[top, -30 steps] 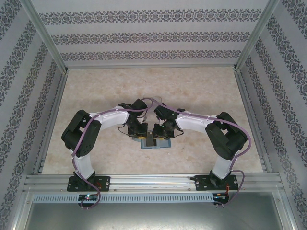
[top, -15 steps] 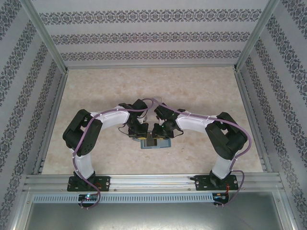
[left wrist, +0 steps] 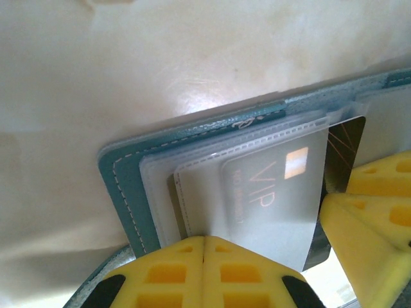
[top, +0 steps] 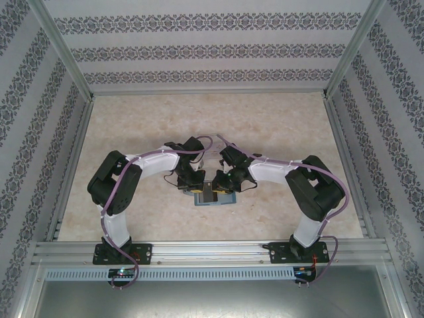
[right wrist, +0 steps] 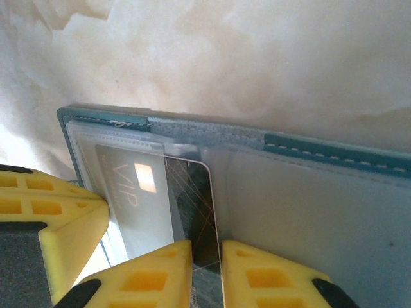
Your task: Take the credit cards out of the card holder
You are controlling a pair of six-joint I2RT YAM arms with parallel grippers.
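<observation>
Left gripper (left wrist: 203, 247) clenched, pinning teal card holder (left wrist: 125, 186) down.
Right gripper (right wrist: 205, 256) nips the dark card's (right wrist: 196, 212) edge (to slide it out).

Bright, even light from above. The table (left wrist: 192, 70) shows a soft glare patch in the left wrist view. Yellow fingers (left wrist: 167, 276) blur close up; shadows are faint.

card holder (right wrist: 308, 192): cut off right | dark card (right wrist: 192, 212): mostly sleeved
</observation>
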